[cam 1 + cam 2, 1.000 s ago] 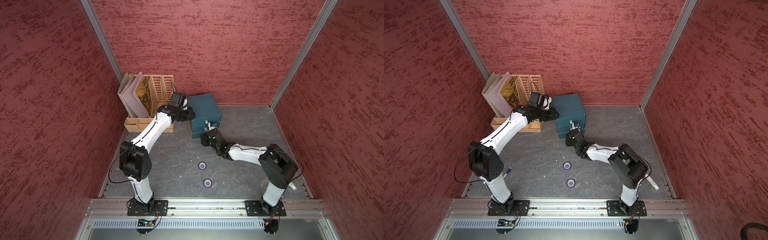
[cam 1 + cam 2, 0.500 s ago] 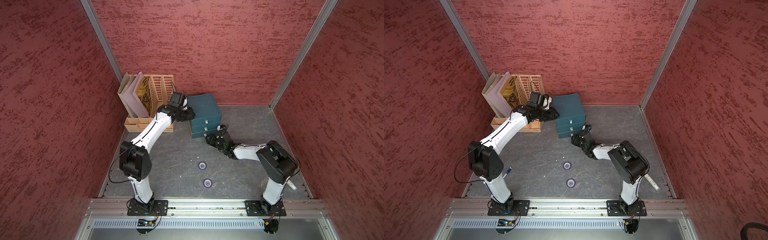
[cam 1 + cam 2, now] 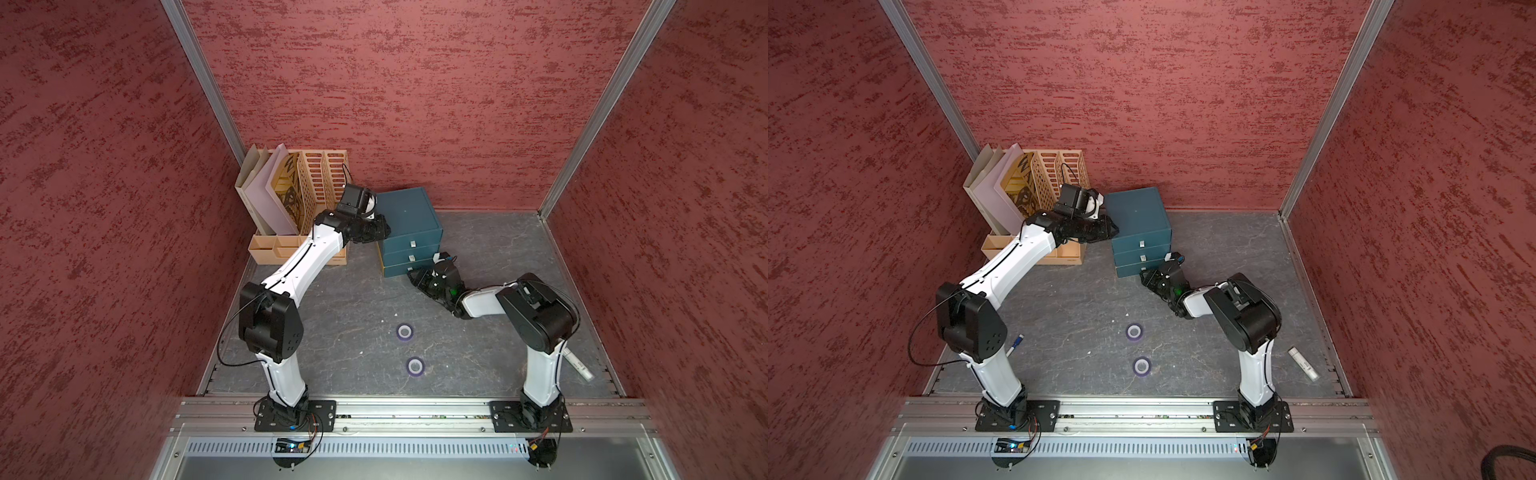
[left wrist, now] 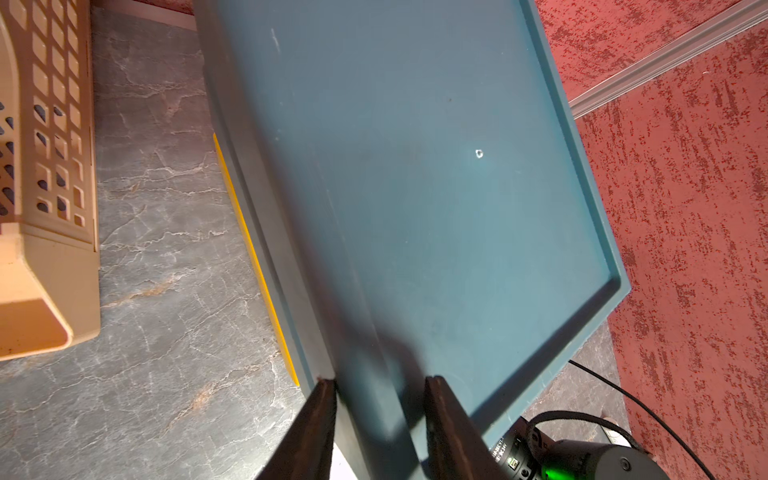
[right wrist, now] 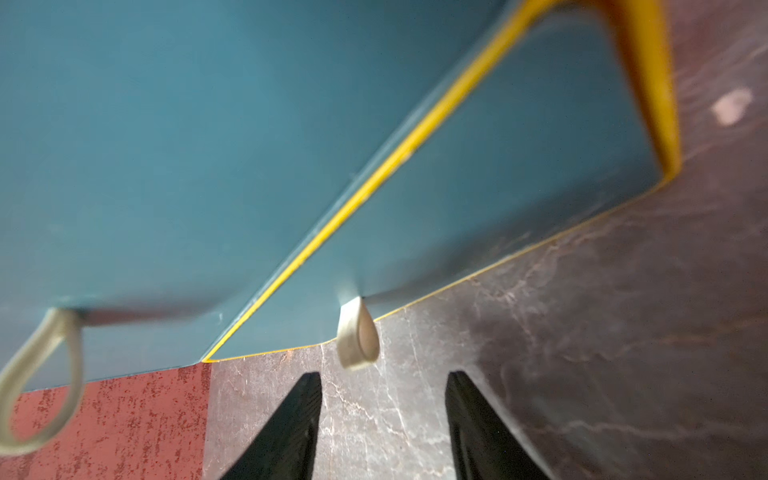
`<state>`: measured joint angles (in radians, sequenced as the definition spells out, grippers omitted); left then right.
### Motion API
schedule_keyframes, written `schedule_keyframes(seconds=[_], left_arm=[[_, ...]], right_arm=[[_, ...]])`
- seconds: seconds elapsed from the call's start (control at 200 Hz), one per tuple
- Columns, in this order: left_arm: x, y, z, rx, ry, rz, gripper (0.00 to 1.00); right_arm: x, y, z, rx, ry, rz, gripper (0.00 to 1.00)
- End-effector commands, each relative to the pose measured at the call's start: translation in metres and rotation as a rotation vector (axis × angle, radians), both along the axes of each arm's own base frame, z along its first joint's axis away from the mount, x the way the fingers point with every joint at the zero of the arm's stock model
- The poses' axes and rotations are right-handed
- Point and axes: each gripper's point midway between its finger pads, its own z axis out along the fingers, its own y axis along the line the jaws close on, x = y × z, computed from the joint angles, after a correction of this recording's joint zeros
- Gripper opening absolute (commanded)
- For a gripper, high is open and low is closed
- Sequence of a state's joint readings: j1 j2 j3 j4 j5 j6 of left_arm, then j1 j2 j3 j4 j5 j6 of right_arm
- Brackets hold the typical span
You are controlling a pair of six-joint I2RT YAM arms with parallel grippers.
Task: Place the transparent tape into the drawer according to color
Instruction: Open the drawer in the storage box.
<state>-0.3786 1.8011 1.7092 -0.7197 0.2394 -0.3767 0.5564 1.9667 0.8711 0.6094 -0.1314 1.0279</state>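
Note:
Two purple rolls of transparent tape lie flat on the grey floor, one (image 3: 404,331) (image 3: 1134,331) slightly behind the other (image 3: 415,366) (image 3: 1141,366). The teal drawer cabinet (image 3: 405,212) (image 3: 1136,212) stands at the back with all three drawers pushed in. My left gripper (image 3: 384,230) (image 4: 380,384) is shut on the cabinet's top front-left corner, one finger on its side and one on its top. My right gripper (image 3: 415,276) (image 5: 384,378) is open and empty, low on the floor. Its tips are just short of the bottom drawer's (image 5: 498,166) pale loop handle (image 5: 353,336).
A beige file rack (image 3: 320,178) with folders and a low beige tray (image 3: 274,249) stand left of the cabinet. A white tube (image 3: 577,365) lies by the right wall. A pen (image 3: 1015,343) lies behind the left arm. Red walls enclose three sides.
The bottom drawer, shut a second ago, is still shut, and the right gripper has come down toward its handle. That gripper's jaws have since narrowed a little. The left arm has not moved.

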Motion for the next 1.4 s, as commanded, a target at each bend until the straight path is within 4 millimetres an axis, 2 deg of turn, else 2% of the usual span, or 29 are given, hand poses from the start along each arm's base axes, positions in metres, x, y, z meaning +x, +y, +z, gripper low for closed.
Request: schedule_keyframes(seconds=[0.0,0.361,0.701,0.937,1.082,1.227,1.398], left_arm=[[-0.009,-0.001,-0.025,0.025,0.079,-0.036,0.39],[-0.009,-0.002,-0.027,0.022,0.083,-0.037,0.39],[-0.009,-0.002,-0.029,0.021,0.087,-0.040,0.38],[-0.008,-0.003,-0.029,0.020,0.086,-0.042,0.39],[-0.009,-0.003,-0.031,0.021,0.090,-0.043,0.38],[-0.009,-0.003,-0.031,0.020,0.091,-0.045,0.38],[-0.009,-0.003,-0.032,0.021,0.093,-0.043,0.38]], right_arm=[[0.011,0.003,0.012,0.068,-0.042,-0.009,0.50],[0.021,0.006,0.012,0.129,-0.064,-0.033,0.45],[0.026,0.000,0.027,0.158,-0.129,-0.072,0.38],[0.028,0.001,0.020,0.164,-0.113,-0.079,0.20],[0.027,0.000,0.018,0.174,-0.107,-0.084,0.00],[0.020,-0.003,0.019,0.180,-0.104,-0.087,0.00],[0.003,-0.007,0.021,0.185,-0.095,-0.089,0.00]])
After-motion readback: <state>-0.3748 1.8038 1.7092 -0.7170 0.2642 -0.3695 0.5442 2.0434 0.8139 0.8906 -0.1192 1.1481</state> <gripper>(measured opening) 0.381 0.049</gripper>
